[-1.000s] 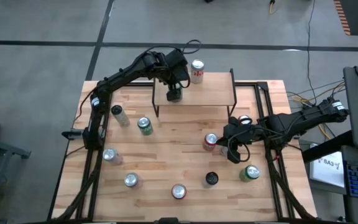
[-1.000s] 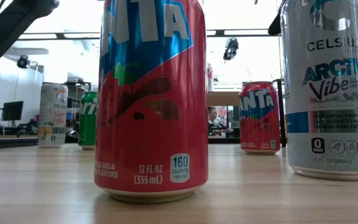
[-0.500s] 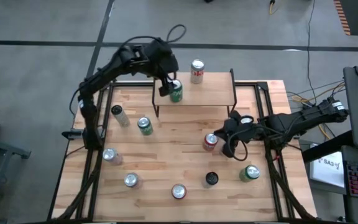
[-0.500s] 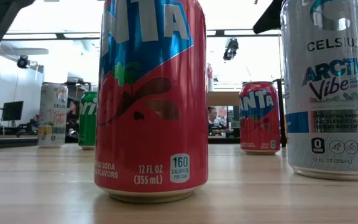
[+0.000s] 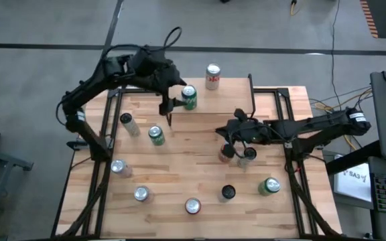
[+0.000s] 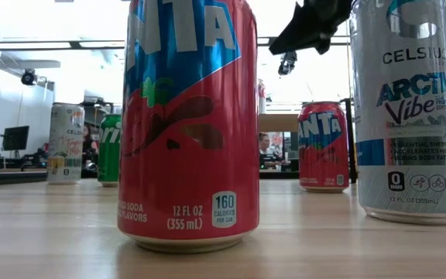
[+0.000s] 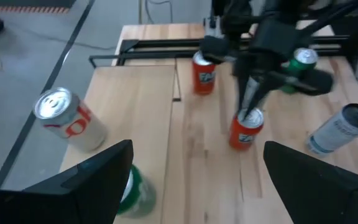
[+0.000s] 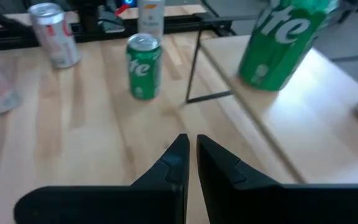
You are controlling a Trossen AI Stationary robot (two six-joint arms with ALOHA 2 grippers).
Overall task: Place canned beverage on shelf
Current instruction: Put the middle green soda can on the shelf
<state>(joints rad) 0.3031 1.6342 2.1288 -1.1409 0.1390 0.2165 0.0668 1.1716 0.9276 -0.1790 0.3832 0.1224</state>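
The shelf [image 5: 213,100] stands at the table's far middle. A green can [image 5: 189,98] stands upright on the shelf's left end. A white-and-red can [image 5: 212,76] stands at the shelf's far edge. My left gripper [image 5: 169,104] hangs open just left of the green can [image 7: 132,190], touching nothing. My right gripper [image 5: 228,134] is shut and empty, above the table in front of the shelf, over a red can [image 5: 226,153]. In the right wrist view the shut fingers [image 8: 191,152] point over bare table, with the shelf [image 8: 278,124] and its green can [image 8: 278,37] off to the right.
Other cans stand on the table: a green one [image 5: 155,135] and a dark-topped one [image 5: 126,120] at the left, several along the near edge [image 5: 192,206], and a green one [image 5: 268,186] at the near right. The shelf's right half is bare.
My left gripper, open throughout, has drawn back from the green can toward the table's left edge and risen. The can stays upright on the shelf. My right gripper, still shut, has swung toward the table's left and far side, over the red can.
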